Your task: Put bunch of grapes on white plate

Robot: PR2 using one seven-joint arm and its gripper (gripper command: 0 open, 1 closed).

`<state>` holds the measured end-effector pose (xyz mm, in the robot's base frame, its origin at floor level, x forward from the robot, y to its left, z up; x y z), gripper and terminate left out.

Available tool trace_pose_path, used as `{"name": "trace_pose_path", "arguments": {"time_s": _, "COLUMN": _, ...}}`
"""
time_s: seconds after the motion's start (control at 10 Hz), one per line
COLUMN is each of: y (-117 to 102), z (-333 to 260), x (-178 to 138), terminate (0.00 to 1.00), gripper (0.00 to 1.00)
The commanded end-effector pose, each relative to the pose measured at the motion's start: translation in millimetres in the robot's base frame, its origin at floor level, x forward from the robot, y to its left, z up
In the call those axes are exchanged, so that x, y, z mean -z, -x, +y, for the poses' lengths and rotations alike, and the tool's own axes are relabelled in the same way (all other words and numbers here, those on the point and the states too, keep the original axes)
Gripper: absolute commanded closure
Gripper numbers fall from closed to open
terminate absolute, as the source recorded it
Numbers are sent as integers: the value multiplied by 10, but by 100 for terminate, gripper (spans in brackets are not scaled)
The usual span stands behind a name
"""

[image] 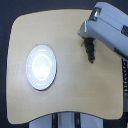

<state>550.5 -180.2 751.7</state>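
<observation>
Dark purple grapes hang in a long thin bunch of grapes (90, 50) right under the gripper (86, 34), near the table's far edge on the exterior view's right. The bunch points up and down in the picture, with its top end tucked up against the gripper's tip. The fingers look closed on that top end, but the picture is too small and blurry to be sure (so I cannot tell if the grapes are lifted or lying on the wood).

The white plate (41, 67) sits well apart from the grapes, close to the table's edge on the exterior view's left. So the grapes need to travel across the table (75, 95) toward that side. Only bare wood lies between them, and nothing stands in the way. Only this one arm shows, and it is already at the grapes.
</observation>
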Motion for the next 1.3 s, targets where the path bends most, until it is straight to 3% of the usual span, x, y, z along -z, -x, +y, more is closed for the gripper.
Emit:
{"name": "trace_pose_path", "arguments": {"time_s": 0.0, "y": -58, "z": 174, "x": 269, "terminate": 0, "gripper": 0}}
{"name": "trace_pose_path", "arguments": {"time_s": 0.5, "y": 10, "z": 121, "x": 308, "terminate": 0, "gripper": 0}}
{"name": "trace_pose_path", "arguments": {"time_s": 0.6, "y": 11, "z": 141, "x": 298, "terminate": 0, "gripper": 100}}
{"name": "trace_pose_path", "arguments": {"time_s": 1.2, "y": -27, "z": 251, "x": 256, "terminate": 0, "gripper": 100}}
